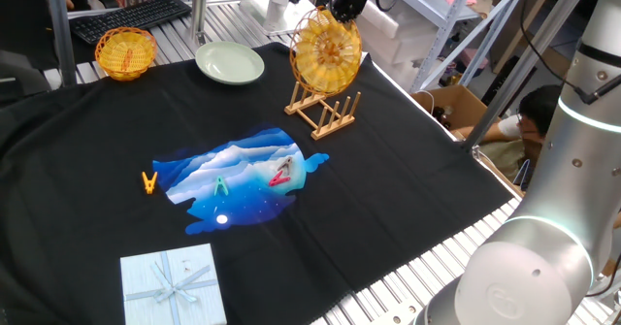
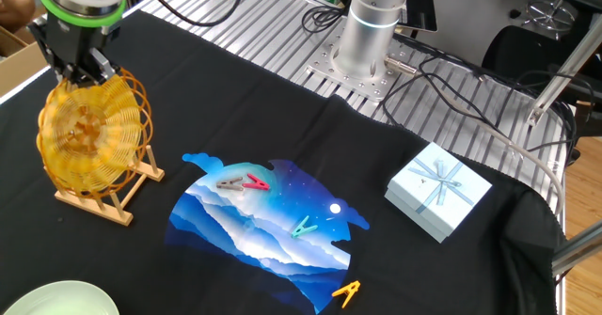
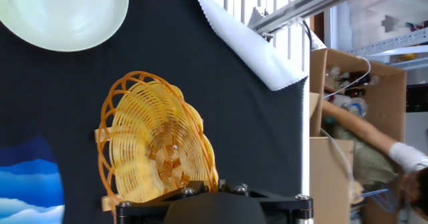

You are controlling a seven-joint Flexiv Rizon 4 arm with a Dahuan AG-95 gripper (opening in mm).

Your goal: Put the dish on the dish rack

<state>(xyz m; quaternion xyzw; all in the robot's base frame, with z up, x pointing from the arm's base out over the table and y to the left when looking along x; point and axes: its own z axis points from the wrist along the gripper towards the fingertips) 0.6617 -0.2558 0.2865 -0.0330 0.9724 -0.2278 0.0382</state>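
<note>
The golden woven wicker dish [image 1: 327,51] hangs on edge from my gripper, just above the small light-wood dish rack [image 1: 325,112] at the back of the black cloth. It shows the same way in the other fixed view, the dish [image 2: 89,132] upright above the rack [image 2: 103,197]. My gripper [image 1: 344,15] is right above it, at its top rim [image 2: 83,73]. In the hand view the dish [image 3: 157,147] fills the lower left and its rim runs in between my fingers; the gripper [image 3: 182,184] looks shut on that rim.
A pale green plate [image 1: 230,61] and a small yellow basket [image 1: 125,51] sit behind and left of the rack. A blue printed patch [image 1: 243,178] with clothespins lies mid-table, with an orange clip [image 1: 149,181] beside it and a gift box [image 1: 173,284] in front. A person [image 1: 514,121] is by cardboard boxes on the right.
</note>
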